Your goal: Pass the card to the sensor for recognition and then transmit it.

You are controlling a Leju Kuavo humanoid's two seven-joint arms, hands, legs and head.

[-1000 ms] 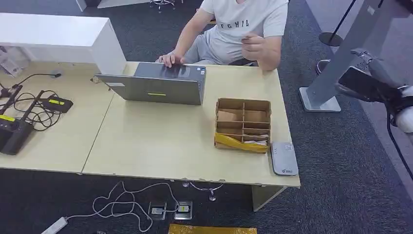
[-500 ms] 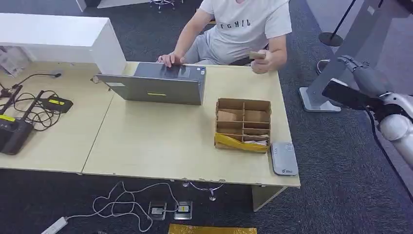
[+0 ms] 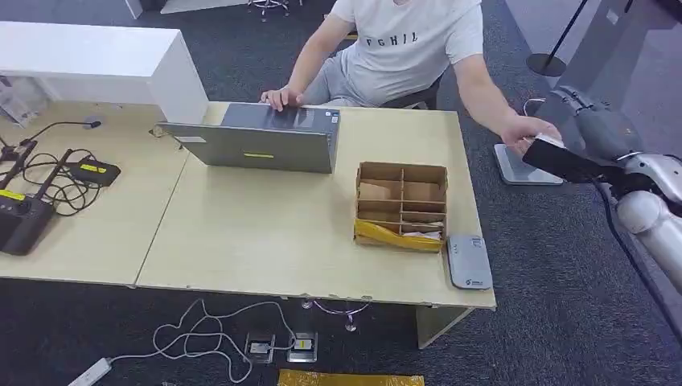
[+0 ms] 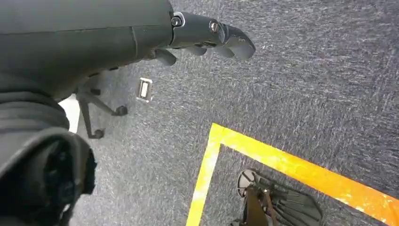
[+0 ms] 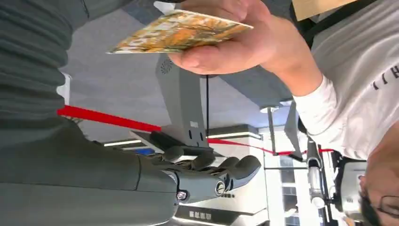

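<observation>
A long pale wooden desk [image 3: 265, 233] is shown from above on dark grey carpet [image 3: 547, 305], with a seated person in a white printed T-shirt [image 3: 406, 44] behind its far edge. A white rectangular cabinet [image 3: 96, 60] stands at the far left corner of the desk, and an open grey laptop [image 3: 257, 145] is placed before the person, whose one hand [image 3: 280, 97] rests on it. A brown cardboard box divided into compartments [image 3: 402, 205] is set near the desk's right end, and just beside its near right corner lies a flat grey card sensor [image 3: 469, 261]. Black devices with tangled cables [image 3: 48, 185] occupy the desk's left end. Off the right end of the desk, the silver right arm is raised, and its grey right hand [image 3: 595, 133] is seen with fingers extended and apart, nothing being held. The person's other hand [image 3: 527, 133] is stretched towards it, holding an orange patterned card [image 5: 179, 30] close to the robot's palm; contact cannot be judged. The left hand [image 4: 207, 35] hangs over carpet marked with yellow tape [image 4: 282, 160], its fingers loosely bent around nothing.
</observation>
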